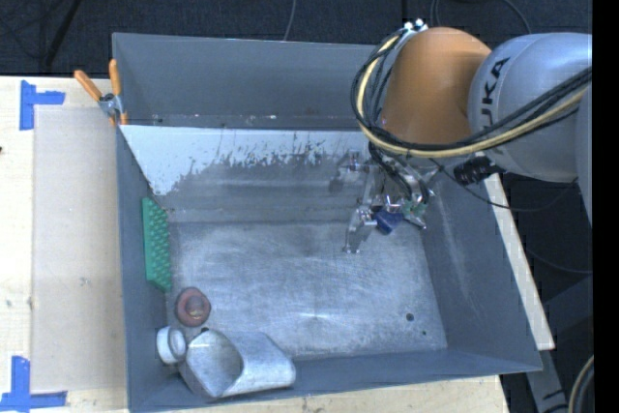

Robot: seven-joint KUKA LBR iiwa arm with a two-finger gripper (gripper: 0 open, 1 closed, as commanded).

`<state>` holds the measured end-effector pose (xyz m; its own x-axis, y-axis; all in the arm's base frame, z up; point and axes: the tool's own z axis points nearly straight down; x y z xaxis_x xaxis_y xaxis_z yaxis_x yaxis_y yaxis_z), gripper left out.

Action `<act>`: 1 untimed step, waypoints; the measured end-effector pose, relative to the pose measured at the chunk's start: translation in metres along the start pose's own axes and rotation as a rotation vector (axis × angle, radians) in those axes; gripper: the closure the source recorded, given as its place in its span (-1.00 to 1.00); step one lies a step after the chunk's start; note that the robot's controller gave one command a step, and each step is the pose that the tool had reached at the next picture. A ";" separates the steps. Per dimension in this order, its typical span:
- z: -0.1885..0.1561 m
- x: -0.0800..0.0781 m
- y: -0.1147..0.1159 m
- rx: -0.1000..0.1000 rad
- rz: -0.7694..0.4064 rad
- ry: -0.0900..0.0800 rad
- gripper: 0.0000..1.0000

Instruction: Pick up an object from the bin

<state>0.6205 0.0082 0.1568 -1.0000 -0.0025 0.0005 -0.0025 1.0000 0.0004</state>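
My gripper [366, 220] hangs over the right part of the bin's floor, near the back wall, below the arm's orange cover. A small blue thing [385, 221] shows against the gripper's lower end; whether it is gripped I cannot tell. The bare floor lies under the gripper, and the other loose things sit far off at the left.
A green ridged strip [156, 243] stands along the left wall. In the front left corner lie a brown round knob [192, 306], a small white cap [171, 343] and a pale grey scoop-like cup [235, 365]. The arm enters from the right over the bin's rim.
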 end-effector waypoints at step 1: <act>0.050 0.007 -0.051 0.002 0.003 0.005 -1.00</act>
<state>0.6139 -0.0423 0.1067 -1.0000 0.0009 0.0056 0.0008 1.0000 -0.0017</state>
